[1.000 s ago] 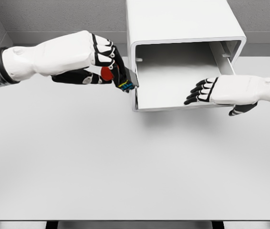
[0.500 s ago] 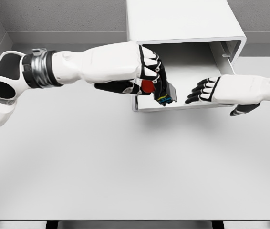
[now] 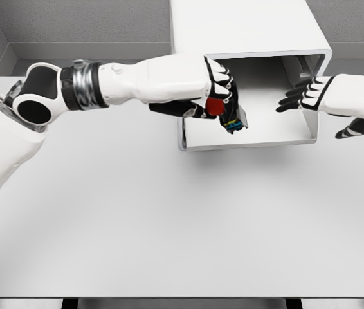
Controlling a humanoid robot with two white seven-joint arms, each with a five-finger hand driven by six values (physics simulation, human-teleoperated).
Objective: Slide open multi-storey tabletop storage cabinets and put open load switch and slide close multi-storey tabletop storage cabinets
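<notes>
Upper centre: left hand [image 3: 215,90] grips the red-knobbed black load switch [image 3: 229,113] over the white cabinet's open drawer [image 3: 253,137]; lower it before release. Right hand [image 3: 314,95] hovers, fingers spread.

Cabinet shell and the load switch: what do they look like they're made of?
Cabinet: looks like painted sheet metal or plastic, matte white; thin walls, rounded folded-looking corners, soft shading with no glare. Could be either.
Load switch, held in the left hand: likely moulded plastic; dark body, glossy red knob, small coloured terminals. Too small to confirm.

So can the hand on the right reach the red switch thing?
Probably yes. The right hand is open at the drawer edge with clear space across to the switch, though the left hand is gripping it.
</notes>
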